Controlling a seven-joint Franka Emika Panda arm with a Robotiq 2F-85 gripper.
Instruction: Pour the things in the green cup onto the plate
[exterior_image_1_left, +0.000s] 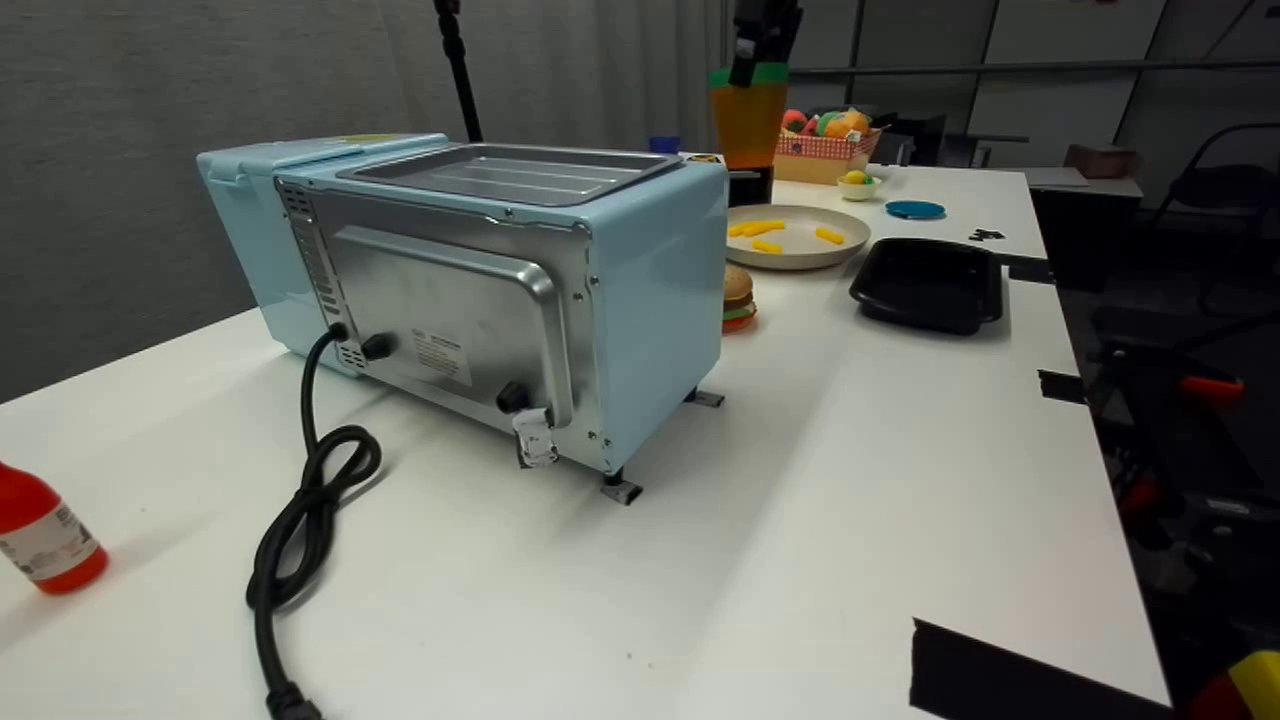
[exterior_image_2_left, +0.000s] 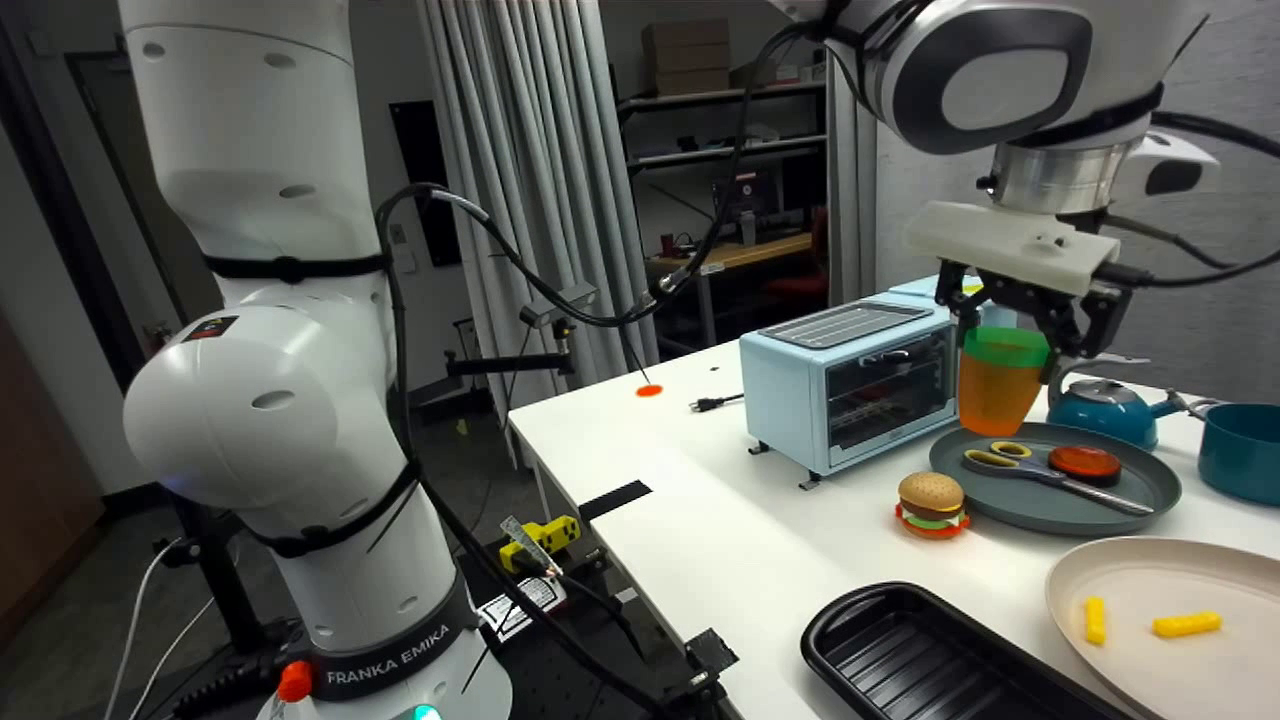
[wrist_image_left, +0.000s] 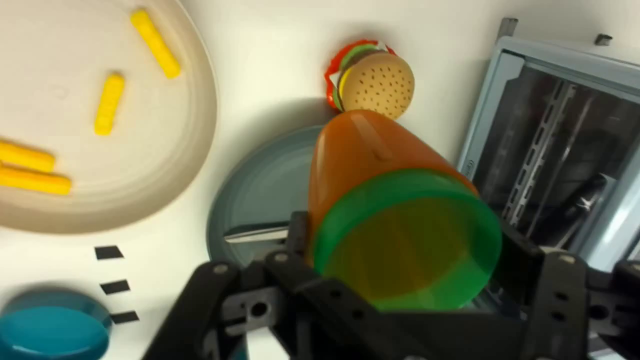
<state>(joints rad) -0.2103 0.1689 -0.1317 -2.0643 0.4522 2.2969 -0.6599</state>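
Note:
The green cup (exterior_image_2_left: 1000, 390) has a bright green rim and an orange body. It also shows in an exterior view (exterior_image_1_left: 748, 120) and the wrist view (wrist_image_left: 372, 145). My gripper (exterior_image_2_left: 1010, 355) is shut on it near the rim, with a finger on each side, and holds it roughly upright in the air. The wrist view shows its open mouth, and I see no bits inside. The things, yellow sticks (wrist_image_left: 109, 104), lie spread on the cream plate (wrist_image_left: 145, 165). The plate rests on the table beside the cup, apart from it, and shows in both exterior views (exterior_image_1_left: 800, 255) (exterior_image_2_left: 1150, 570).
A grey plate (exterior_image_2_left: 1040, 500) with scissors and a red disc lies below the cup. A toy burger (exterior_image_2_left: 930, 500), a black tray (exterior_image_2_left: 920, 650) and a light blue toaster oven (exterior_image_2_left: 785, 400) stand nearby. A teal kettle (exterior_image_2_left: 1110, 415) and pot (exterior_image_2_left: 1245, 460) are behind.

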